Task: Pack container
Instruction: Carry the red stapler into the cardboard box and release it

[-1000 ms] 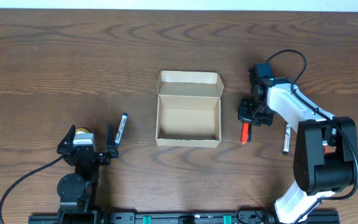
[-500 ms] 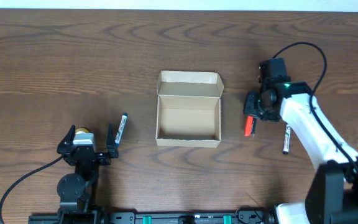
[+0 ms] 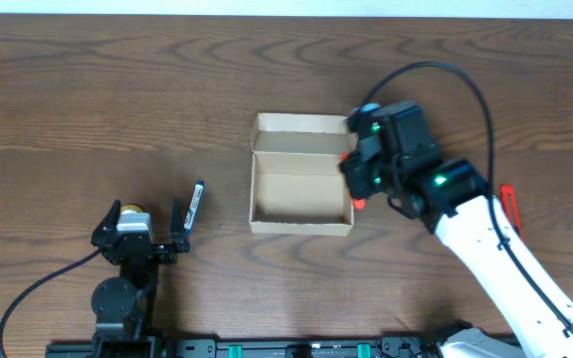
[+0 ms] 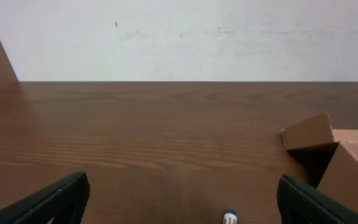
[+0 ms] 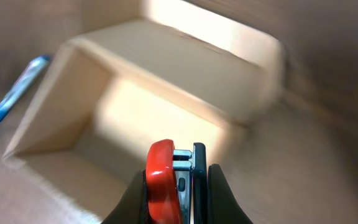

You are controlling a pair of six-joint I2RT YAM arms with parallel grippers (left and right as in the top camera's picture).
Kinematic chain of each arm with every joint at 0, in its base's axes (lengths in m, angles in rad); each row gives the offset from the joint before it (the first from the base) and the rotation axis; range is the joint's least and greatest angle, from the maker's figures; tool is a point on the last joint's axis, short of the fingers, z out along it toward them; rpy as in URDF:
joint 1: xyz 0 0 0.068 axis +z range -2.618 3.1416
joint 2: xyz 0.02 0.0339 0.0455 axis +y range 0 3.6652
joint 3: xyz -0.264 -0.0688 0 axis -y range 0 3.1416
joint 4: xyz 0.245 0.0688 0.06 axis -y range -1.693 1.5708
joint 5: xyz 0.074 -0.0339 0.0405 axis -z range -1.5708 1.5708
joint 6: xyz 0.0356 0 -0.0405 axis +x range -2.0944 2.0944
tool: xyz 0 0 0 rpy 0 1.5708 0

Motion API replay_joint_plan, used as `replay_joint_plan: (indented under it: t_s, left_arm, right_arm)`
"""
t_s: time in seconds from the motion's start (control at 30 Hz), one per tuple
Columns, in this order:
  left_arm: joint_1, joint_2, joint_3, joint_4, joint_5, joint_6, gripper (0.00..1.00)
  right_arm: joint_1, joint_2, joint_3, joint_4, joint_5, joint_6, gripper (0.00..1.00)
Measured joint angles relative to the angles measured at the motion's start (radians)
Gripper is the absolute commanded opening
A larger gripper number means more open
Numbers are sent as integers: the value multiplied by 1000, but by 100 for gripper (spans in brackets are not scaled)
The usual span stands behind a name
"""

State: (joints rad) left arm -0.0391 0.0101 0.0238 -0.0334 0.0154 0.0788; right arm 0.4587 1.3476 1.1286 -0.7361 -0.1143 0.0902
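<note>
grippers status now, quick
left gripper: open, empty
right gripper: shut on red tool

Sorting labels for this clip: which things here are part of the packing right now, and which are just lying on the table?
In the job: container, open; red tool, held by right gripper at its right edge.
Lying about, maybe packed later: pen left of the container; red item by the right arm.
</note>
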Motion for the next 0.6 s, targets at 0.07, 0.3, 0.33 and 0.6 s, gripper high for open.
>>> replay_joint_plan:
  t_s: [0.07, 0.3, 0.33, 0.6]
  left_arm:
    - [0, 0, 0, 0, 0, 0, 95]
    - [0, 0, 0, 0, 0, 0, 95]
    - [0, 0, 0, 0, 0, 0, 95]
    - [0, 0, 0, 0, 0, 0, 95]
  right_arm:
    - [59, 0, 29, 1, -11, -76, 1]
    - [176, 0, 90, 3, -52, -296, 1]
    - [179, 0, 91, -5, -58, -322, 1]
    - [179, 125, 97, -84, -70, -554, 1]
